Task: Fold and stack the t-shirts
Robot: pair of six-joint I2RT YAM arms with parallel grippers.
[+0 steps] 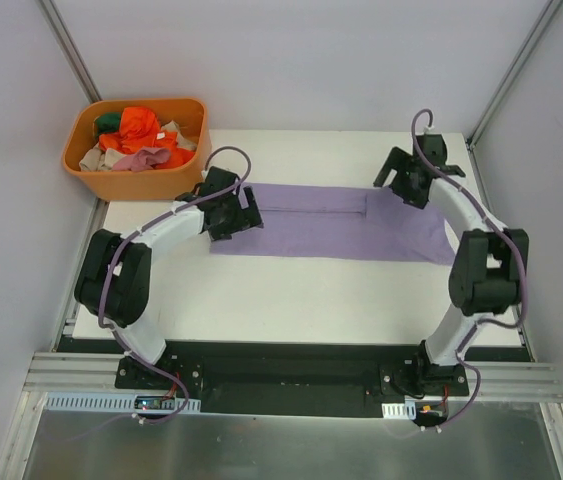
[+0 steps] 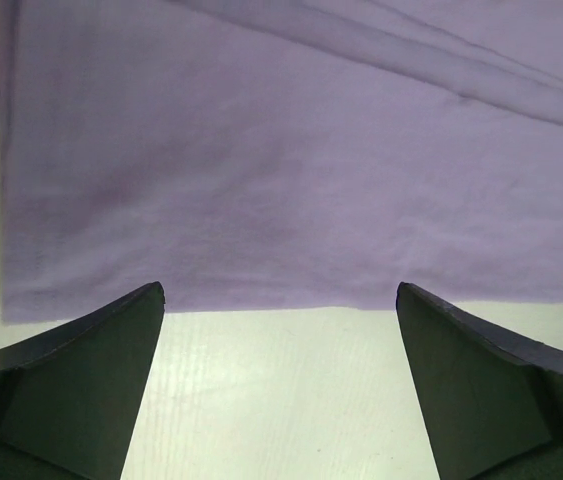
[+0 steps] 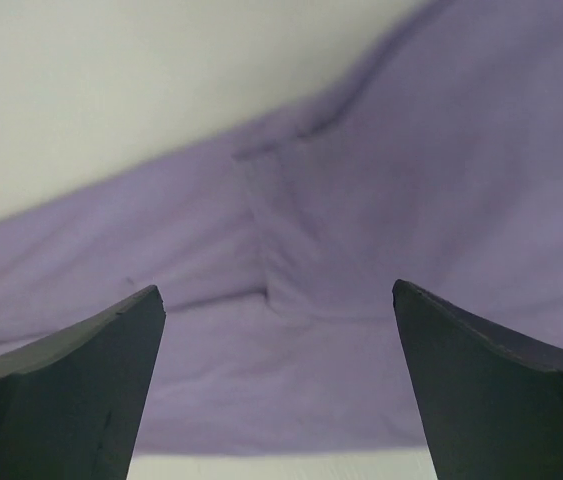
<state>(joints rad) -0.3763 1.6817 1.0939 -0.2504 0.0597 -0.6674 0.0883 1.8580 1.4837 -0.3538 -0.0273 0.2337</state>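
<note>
A lilac t-shirt [image 1: 331,225] lies flat on the white table, folded into a long band running left to right. My left gripper [image 1: 233,215] hovers over the shirt's left end, open and empty. In the left wrist view the shirt [image 2: 281,150] fills the upper part and its hem edge runs between the fingers [image 2: 91,380]. My right gripper [image 1: 413,180] hovers over the shirt's right end, open and empty. In the right wrist view the shirt [image 3: 361,250] shows a fold seam between the fingers [image 3: 481,390].
An orange basket [image 1: 111,180] stands at the back left, on the table's corner, holding several crumpled shirts in orange, green, pink and beige. The white table [image 1: 301,300] shows bare surface in front of the shirt. Grey walls enclose the sides.
</note>
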